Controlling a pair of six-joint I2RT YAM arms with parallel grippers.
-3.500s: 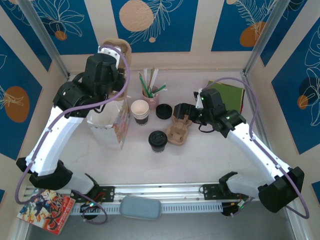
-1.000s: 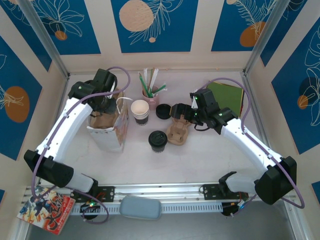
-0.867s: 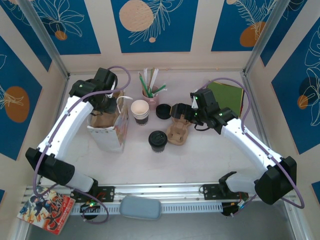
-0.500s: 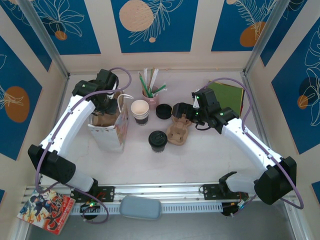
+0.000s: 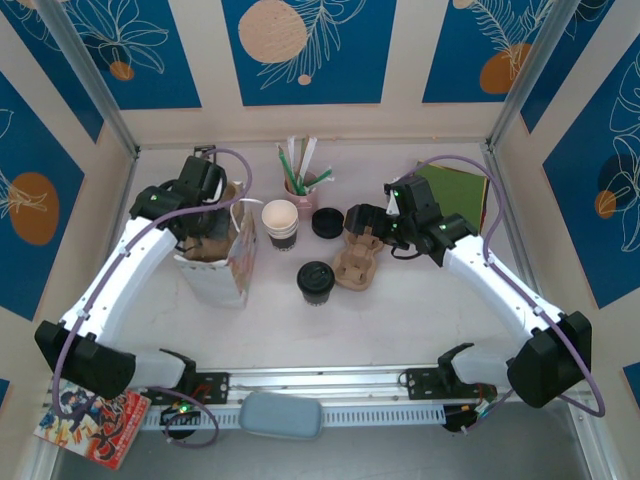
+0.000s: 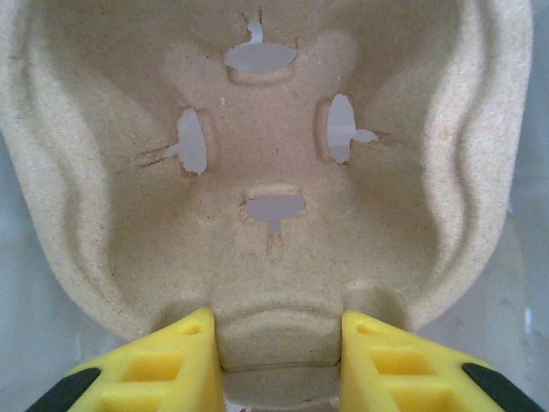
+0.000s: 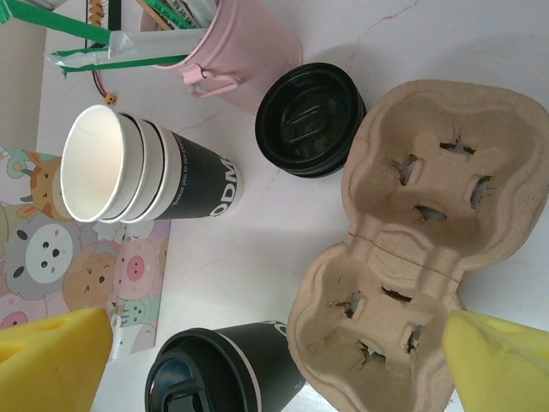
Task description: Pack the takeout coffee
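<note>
The coffee (image 5: 316, 282) stands lidded on the surface (image 5: 400, 330), between the bag (image 5: 215, 270) and a spare carrier (image 5: 358, 262) just to its right. It is not in the bag yet.

The bag is thin paper standing unsupported, and the left arm (image 5: 130, 260) reaches down through its mouth with a carrier (image 6: 274, 172) in its grip. If that arm moves sideways while releasing or coming out, it would likely drag the bag wall. That could fold the bag or tip it toward the cup stack (image 5: 280, 222) just beside it. A carrier left tilted at the bottom would give the coffee a crooked seat later, and it could spill.

On the right, the things are crowded. A descent slightly off line could knock the coffee's lid, or close on the loose lid (image 5: 328, 222) or the lidless stack instead.

The left jaws stand narrow and are clamped on the near rim of the carrier, one yellow finger (image 6: 163, 369) on each side of the pulp ridge.

The right jaws are spread wide, holding and touching nothing. They hover above the spare carrier, and in the wrist view the coffee sits low between their tips.
</note>
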